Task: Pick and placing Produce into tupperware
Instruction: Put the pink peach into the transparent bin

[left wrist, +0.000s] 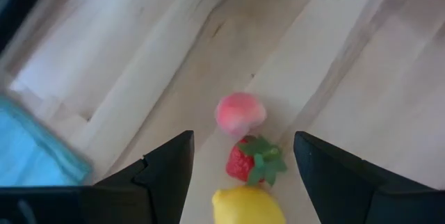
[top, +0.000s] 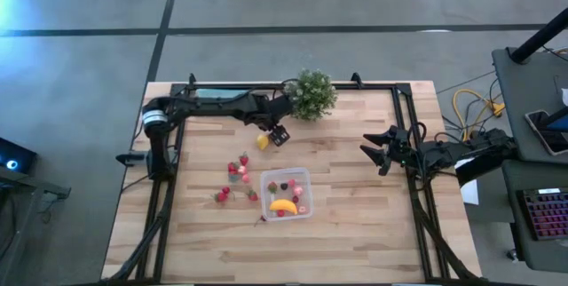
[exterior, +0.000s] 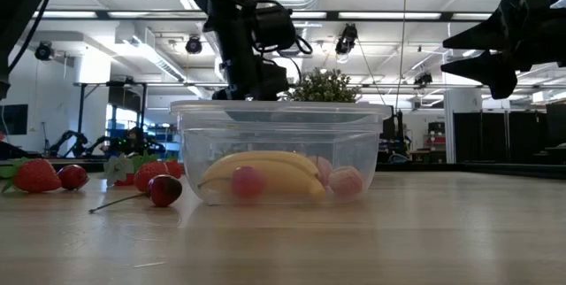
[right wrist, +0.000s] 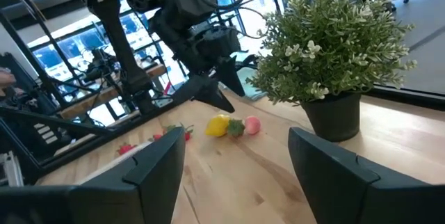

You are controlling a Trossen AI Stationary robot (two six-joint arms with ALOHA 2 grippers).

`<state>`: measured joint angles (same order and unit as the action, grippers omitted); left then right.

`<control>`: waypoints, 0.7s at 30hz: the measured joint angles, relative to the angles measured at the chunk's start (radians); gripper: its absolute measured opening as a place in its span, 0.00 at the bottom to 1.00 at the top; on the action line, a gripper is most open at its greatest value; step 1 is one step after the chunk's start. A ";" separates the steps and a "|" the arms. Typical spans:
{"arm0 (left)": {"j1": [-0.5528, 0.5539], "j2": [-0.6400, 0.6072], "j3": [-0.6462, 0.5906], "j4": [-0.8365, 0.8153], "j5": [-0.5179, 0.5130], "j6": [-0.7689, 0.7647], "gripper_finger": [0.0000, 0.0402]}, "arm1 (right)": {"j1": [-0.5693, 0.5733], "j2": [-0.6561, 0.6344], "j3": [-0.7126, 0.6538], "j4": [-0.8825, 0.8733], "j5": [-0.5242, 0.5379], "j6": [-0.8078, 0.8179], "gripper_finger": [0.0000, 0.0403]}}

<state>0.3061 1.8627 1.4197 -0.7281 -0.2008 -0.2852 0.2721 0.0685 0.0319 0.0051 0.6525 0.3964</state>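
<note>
My left gripper [top: 279, 135] hangs open near the potted plant, just above a small yellow lemon [left wrist: 247, 206], a red strawberry [left wrist: 254, 161] and a pink fruit [left wrist: 240, 111] that lie between its fingers on the wood. The clear tupperware [top: 286, 193] stands on the table nearer the front. It holds the banana [exterior: 265, 172] and a few small pink and red fruits. More strawberries [top: 235, 172] lie scattered to its left. My right gripper [top: 373, 153] waits open above the right side of the table.
A bushy green potted plant [top: 311, 95] stands at the far edge, right beside my left gripper. A teal cloth [left wrist: 35, 158] lies under my left arm. A stemmed cherry [exterior: 164, 189] lies by the container's near left corner. Bare wood stretches between container and right arm.
</note>
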 joint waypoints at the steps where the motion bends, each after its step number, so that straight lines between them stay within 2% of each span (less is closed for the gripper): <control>1: -0.005 -0.008 -0.017 0.018 -0.018 0.000 0.58 | 0.000 0.000 0.000 0.000 0.000 0.000 0.61; 5: -0.034 -0.038 -0.113 0.109 -0.059 0.003 0.58 | 0.000 0.000 0.000 0.000 0.000 0.000 0.62; 16: -0.077 -0.189 -0.419 0.523 -0.066 0.010 0.58 | 0.000 0.000 0.000 0.000 0.000 0.000 0.61; 21: -0.077 -0.248 -0.539 0.615 -0.039 0.010 0.58 | 0.000 0.000 0.000 0.000 0.000 0.000 0.62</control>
<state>0.2287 1.6146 0.8809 -0.1127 -0.2396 -0.2752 0.2721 0.0685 0.0319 0.0048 0.6525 0.3965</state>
